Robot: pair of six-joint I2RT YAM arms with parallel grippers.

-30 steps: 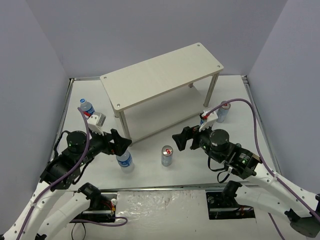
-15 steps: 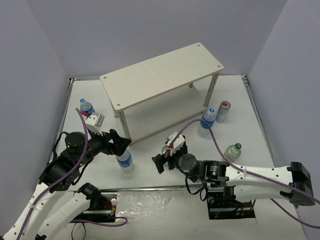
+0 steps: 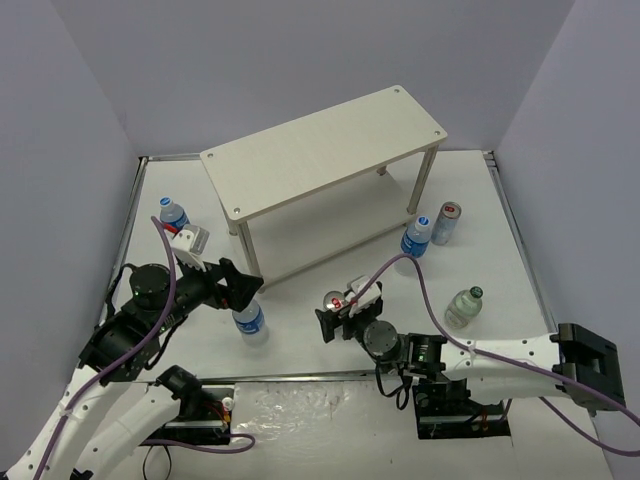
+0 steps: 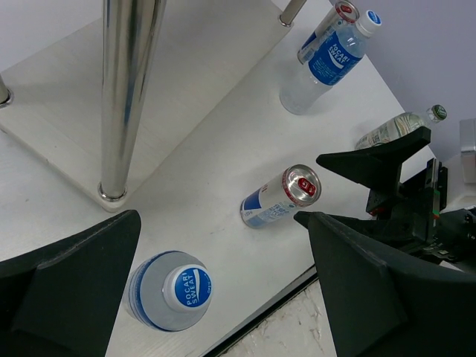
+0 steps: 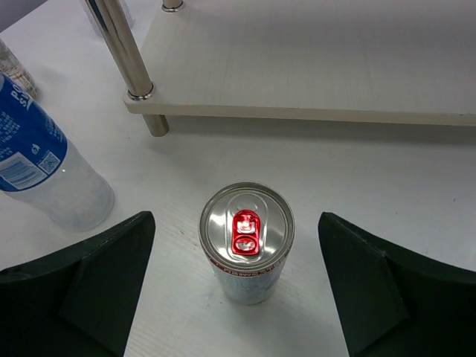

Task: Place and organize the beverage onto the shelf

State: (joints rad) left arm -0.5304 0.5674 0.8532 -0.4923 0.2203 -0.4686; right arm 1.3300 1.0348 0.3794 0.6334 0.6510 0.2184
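The shelf (image 3: 330,150), a pale two-tier rack, stands at the back middle. A silver can with a red tab (image 5: 247,238) stands upright in front of it. My right gripper (image 5: 238,290) is open and straddles this can (image 3: 335,300), with a gap on each side. My left gripper (image 4: 223,297) is open over a blue-capped bottle (image 4: 167,290), which stands nearer its left finger (image 4: 67,290). In the top view that bottle (image 3: 250,322) sits just below the left gripper (image 3: 245,290). My right gripper (image 3: 335,322) is low near the front edge.
Another bottle (image 3: 172,213) stands at the back left. At the right of the shelf are a blue-labelled bottle (image 3: 417,237), a second can (image 3: 447,222) and a small clear bottle (image 3: 462,305). The shelf's steel leg (image 4: 130,97) rises near my left gripper.
My right arm has swung left and back toward the near edge, bringing its gripper around the can, jaws narrowing slightly. The left arm has not moved.
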